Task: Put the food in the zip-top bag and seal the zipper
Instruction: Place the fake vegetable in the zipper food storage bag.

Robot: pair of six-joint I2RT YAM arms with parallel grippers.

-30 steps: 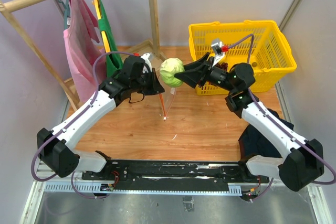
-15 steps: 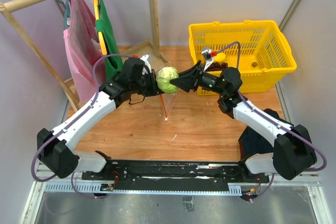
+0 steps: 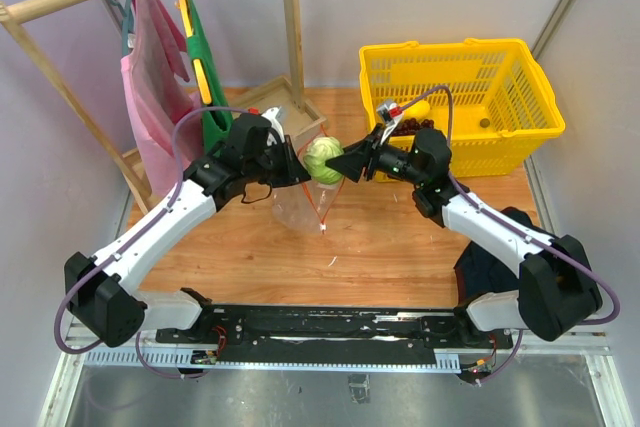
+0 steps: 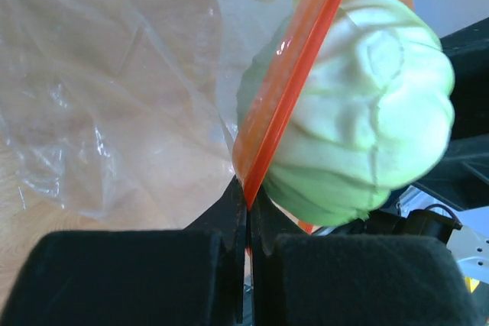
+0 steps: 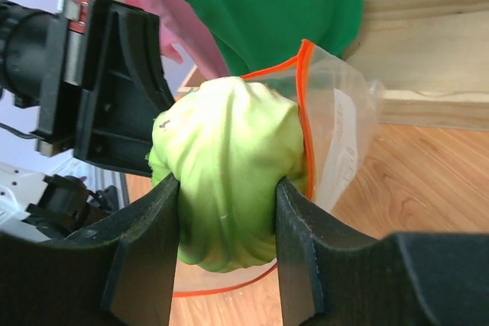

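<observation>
My right gripper (image 3: pixel 340 163) is shut on a round pale-green cabbage toy (image 3: pixel 323 159), squeezed between its black fingers (image 5: pixel 298 257). The cabbage (image 5: pixel 225 173) sits at the open mouth of the clear zip-top bag (image 3: pixel 300 205), partly inside the red-orange zipper strip (image 5: pixel 303 104). My left gripper (image 3: pixel 296 169) is shut on the zipper strip (image 4: pixel 294 85) and holds the bag up above the table. In the left wrist view the cabbage (image 4: pixel 359 112) is right beside the strip. More food, a yellow piece (image 3: pixel 418 107) and a dark red berry bunch (image 3: pixel 412 125), lies in the yellow basket.
The yellow plastic basket (image 3: pixel 520 122) stands at the back right. A wooden rack (image 3: pixel 291 17) with a pink cloth (image 3: pixel 150 97) and a green cloth (image 3: pixel 205 67) stands at the back left. A dark cloth (image 3: pixel 490 252) lies by the right arm.
My right gripper has carried the cabbage down into the bag's mouth. The left gripper stayed in place and the bag now hangs wider open.
</observation>
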